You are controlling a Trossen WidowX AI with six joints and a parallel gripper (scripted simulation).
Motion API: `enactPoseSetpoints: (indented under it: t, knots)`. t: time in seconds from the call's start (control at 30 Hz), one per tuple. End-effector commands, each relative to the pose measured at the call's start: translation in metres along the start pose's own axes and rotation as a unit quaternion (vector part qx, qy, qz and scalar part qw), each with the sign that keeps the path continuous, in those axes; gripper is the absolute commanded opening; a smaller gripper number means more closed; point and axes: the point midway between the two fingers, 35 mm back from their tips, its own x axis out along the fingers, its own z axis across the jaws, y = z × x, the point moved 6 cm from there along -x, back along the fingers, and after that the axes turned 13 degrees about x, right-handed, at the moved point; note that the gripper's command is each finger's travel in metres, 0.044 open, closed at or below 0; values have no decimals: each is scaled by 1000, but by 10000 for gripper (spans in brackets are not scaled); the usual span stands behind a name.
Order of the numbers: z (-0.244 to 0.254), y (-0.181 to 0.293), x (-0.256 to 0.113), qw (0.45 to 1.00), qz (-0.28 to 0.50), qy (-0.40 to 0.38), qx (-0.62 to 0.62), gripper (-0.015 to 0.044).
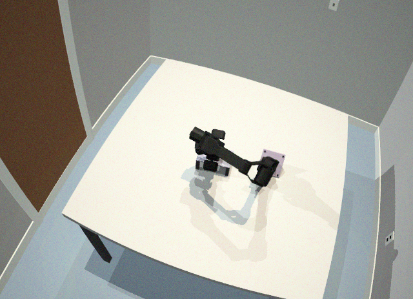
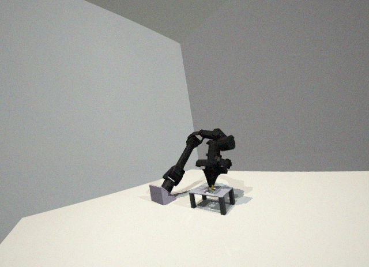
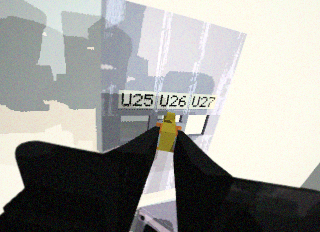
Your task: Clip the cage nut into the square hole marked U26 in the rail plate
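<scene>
One little yellow nut (image 2: 212,188) (image 3: 167,137) is pinched in my hand (image 2: 211,185) (image 3: 167,133), over the U26 hole (image 3: 176,119) of the plate (image 2: 222,191) (image 3: 150,57), well in from the tabletop's (image 1: 150,105) (image 2: 119,234) edges.

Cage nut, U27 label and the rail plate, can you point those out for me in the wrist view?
Cage nut (image 3: 167,140): wrist view, on its yellow body between the fingertips.
U27 label (image 3: 203,101): wrist view, middle of the printed tag.
Rail plate (image 3: 150,57): wrist view, bare top surface beyond the labels.
</scene>
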Motion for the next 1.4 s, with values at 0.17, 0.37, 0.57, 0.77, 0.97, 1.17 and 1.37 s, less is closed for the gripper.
enactPoseSetpoints:
  t: [0.17,0.37,0.57,0.77,0.97,1.17,1.37]
  knots:
    - [1,1,-1,1000,-2,4,1,37]
    - [2,1,-1,1000,-3,10,1,37]
    - [3,1,-1,1000,-4,12,1,37]
    - [4,1,-1,1000,-4,13,1,37]
    - [5,1,-1,1000,-5,20,1,37]
    - [6,2,-1,1000,-5,19,1,37]
    - [4,1,-1,1000,-4,13,1,37]
